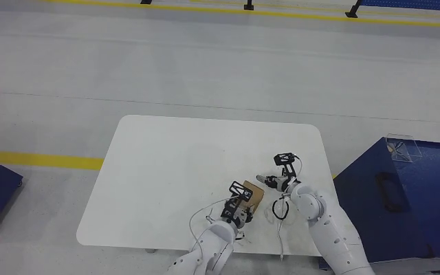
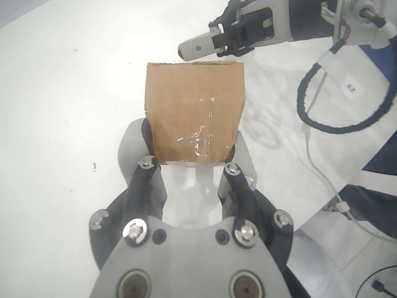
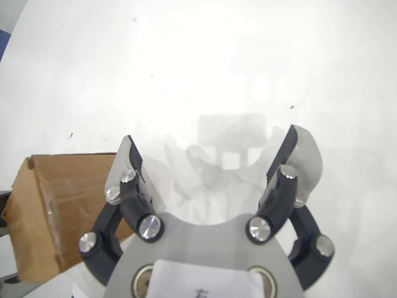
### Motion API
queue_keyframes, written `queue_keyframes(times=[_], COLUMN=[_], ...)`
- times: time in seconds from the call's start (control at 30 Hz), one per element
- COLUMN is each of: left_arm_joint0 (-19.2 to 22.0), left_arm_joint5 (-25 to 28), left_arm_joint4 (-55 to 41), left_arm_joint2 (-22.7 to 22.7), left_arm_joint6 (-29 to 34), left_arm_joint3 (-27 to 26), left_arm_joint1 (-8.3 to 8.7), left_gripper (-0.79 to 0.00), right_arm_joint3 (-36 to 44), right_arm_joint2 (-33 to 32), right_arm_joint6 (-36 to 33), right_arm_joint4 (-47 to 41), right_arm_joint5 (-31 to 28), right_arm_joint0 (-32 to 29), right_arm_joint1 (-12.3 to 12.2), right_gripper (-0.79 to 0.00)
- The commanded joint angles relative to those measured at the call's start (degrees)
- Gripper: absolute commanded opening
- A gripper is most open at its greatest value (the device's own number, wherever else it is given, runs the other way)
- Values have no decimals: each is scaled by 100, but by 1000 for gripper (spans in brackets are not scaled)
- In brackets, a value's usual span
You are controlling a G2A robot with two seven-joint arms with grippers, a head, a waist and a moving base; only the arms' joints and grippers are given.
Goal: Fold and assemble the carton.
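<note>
Carton (image 2: 194, 110) of plain brown cardboard sits over the table (image 1: 172, 158) close to its near edge, a little toward the table's right side, and the left gripper (image 2: 193, 150) is clamped on the carton's end that faces that near edge, one finger on each side wall. Whether its underside rests on the table I cannot tell. The right gripper (image 3: 212, 147) is spread wide and empty, hanging over the table just past the carton's other end, one fingertip very near the top edge (touching or not, I cannot say). The carton looks light and fairly stiff, but corrugated walls like these probably buckle under a hard pinch, so a hold across two opposite walls near a corner seems safest. The patch of clear tape (image 2: 198, 131) on the upper face looks slick, so bare cardboard should give better grip. The closed flaps at the far end likely bend easily along their creases. The table is white, smooth and lightly scuffed; round it lies a grey floor (image 1: 206, 62) with a yellow line (image 1: 48, 160), and a blue box (image 1: 385, 199) stands off the table's right side.
</note>
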State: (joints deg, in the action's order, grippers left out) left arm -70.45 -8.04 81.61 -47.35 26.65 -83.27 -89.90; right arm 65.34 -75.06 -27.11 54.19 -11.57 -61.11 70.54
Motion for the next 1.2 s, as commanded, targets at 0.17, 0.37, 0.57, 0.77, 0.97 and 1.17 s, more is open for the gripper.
queue_keyframes(times=[0.17, 0.37, 0.57, 0.77, 0.97, 1.17], left_arm_joint0=[-470, -526, -390, -635, -1264, -1521], left_arm_joint5=[-246, -459, -803, -1447, -1346, -112], left_arm_joint4=[-3751, -6105, -6843, -6975, -6466, -4178], left_arm_joint2=[-866, -1551, -1740, -1833, -1976, -1231], left_arm_joint6=[7, 52, 93, -62, -854, -1433], left_arm_joint3=[-743, -288, 184, -178, -1370, -1804], left_arm_joint1=[-136, -198, -206, -165, -72, 55], left_gripper=[-785, -785, 0, 0, 0, -785], right_arm_joint3=[307, 625, 625, 625, 625, 625], right_arm_joint2=[-644, -868, -868, -868, -868, -868], right_arm_joint6=[112, -72, -72, -72, -72, -72], right_arm_joint4=[-320, -248, -248, -248, -248, -248], right_arm_joint5=[77, 40, 40, 40, 40, 40], right_arm_joint0=[-216, -459, -459, -459, -459, -459], right_arm_joint1=[-120, -197, -197, -197, -197, -197], right_gripper=[0, 0, 0, 0, 0, 0])
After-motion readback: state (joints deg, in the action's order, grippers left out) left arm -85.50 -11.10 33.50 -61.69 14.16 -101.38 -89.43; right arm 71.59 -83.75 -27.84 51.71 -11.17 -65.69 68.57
